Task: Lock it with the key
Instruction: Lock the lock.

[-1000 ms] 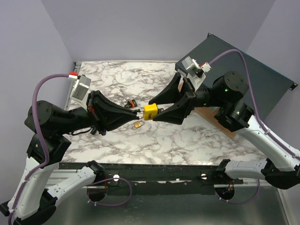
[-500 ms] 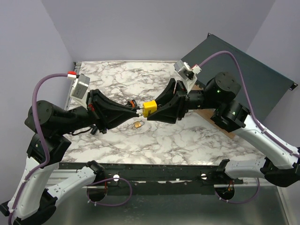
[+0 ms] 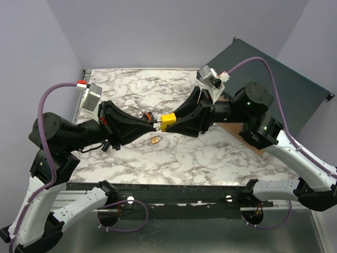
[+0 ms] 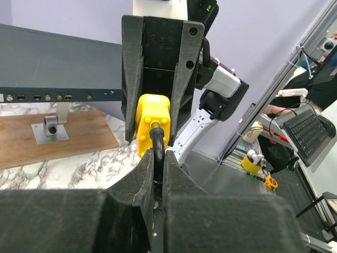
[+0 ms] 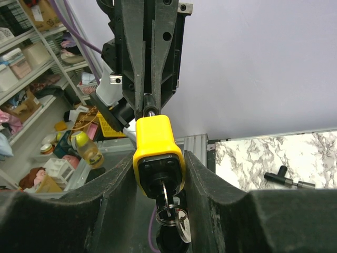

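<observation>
Claws first: right claw [image 3: 172,123] closing across the sides of the yellow padlock [image 5: 155,139], left claw [image 4: 158,158] pinched shut on the black shackle [image 4: 156,138] at the lock's top. Held in the air over the middle of the tabletop [image 3: 210,153], between the two arms, clear of the marble. Key [image 5: 164,192] already seated in the underside, key ring [image 5: 167,215] dangling toward the right wrist.

Probably the closing step: press shackle and body together along one straight line, left toward right, with no sideways lean, or risk jamming the free leg at its hole. Grip the body firmly enough not to slide back under the push. Depth of the shackle in the body: not readable from these views; check before turning. Then free one claw for the key, taking the key itself and not the ring. Mind the small brass piece [image 3: 156,139] lying below on the tabletop.
</observation>
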You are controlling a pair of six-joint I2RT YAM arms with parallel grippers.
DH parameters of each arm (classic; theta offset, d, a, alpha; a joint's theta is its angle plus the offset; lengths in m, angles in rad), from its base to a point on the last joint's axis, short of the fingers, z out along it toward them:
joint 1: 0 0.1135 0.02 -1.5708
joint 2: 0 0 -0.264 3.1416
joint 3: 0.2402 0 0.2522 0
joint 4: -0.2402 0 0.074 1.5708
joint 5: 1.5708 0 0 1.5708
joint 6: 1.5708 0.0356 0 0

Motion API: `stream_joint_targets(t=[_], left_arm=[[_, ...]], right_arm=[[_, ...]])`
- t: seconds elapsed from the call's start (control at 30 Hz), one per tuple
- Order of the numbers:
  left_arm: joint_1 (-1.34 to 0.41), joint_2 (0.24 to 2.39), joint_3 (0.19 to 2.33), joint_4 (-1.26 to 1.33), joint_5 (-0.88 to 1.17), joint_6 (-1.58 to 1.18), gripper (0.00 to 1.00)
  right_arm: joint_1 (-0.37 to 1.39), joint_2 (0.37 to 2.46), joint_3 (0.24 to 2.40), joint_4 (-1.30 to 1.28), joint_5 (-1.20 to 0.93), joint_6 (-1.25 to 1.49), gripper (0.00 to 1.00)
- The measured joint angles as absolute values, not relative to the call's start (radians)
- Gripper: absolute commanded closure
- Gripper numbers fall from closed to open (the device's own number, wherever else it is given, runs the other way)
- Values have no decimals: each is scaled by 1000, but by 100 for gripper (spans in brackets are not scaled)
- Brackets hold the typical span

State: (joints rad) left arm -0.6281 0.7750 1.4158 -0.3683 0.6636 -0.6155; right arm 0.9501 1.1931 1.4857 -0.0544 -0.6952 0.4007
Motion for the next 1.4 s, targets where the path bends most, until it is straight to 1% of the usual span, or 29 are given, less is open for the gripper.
stream_joint_targets(t=[0.1,0.2,0.23,0.4,0.47,1.0,1.4], left_arm=[[-628,775,1416,-368,663,-615,100],[-628,775,1416,-368,663,-614,100],[-628,775,1416,-368,663,-614,100],[-628,775,1416,-368,662,-614,100],[-628,775,1416,-368,662,-614,100],[-628,777,1410,-356,636,-597,100],[-628,777,1378,-313,608,-577,100]], right_arm=[[950,1191,1486,-55,-694,401,64],[950,1191,1486,-55,-693,403,70],[950,1191,1486,-55,-693,403,73],[950,1191,1486,-56,-692,403,94],[950,1191,1487,-58,-691,403,99],[988,1219,1546,-144,-633,405,99],[1001,1238,1547,-190,-619,442,99]])
